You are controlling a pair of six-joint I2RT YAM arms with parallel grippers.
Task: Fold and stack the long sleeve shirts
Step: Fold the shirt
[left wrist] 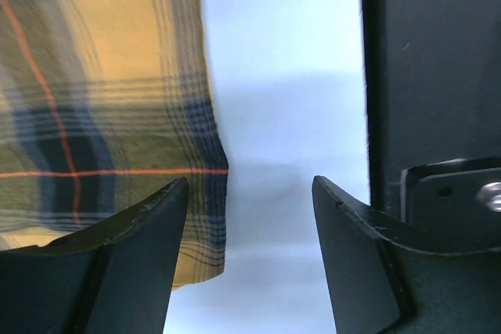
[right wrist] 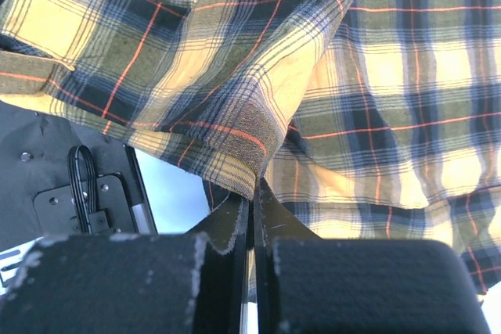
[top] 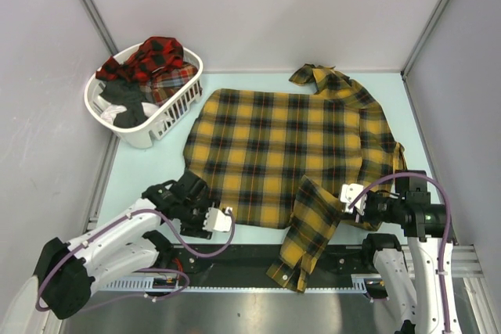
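The mustard-yellow plaid shirt point(top: 290, 146) lies spread on the pale blue table, collar at the far right. One sleeve point(top: 309, 232) trails over the near edge onto the black base rail. My right gripper point(top: 350, 195) is shut on a fold of the yellow shirt's sleeve point(right wrist: 235, 127), which drapes over the jaws. My left gripper point(top: 223, 219) is open and empty at the shirt's near left hem; the hem corner point(left wrist: 196, 217) lies beside the left finger point(left wrist: 141, 263). Red-and-black plaid shirts point(top: 156, 60) are piled in the basket.
A white laundry basket point(top: 149, 127) with red plaid and dark clothes stands at the back left. The black base rail point(top: 250, 260) runs along the near edge. Grey walls close in both sides. A black cable and bracket point(right wrist: 82, 193) show beside the right gripper.
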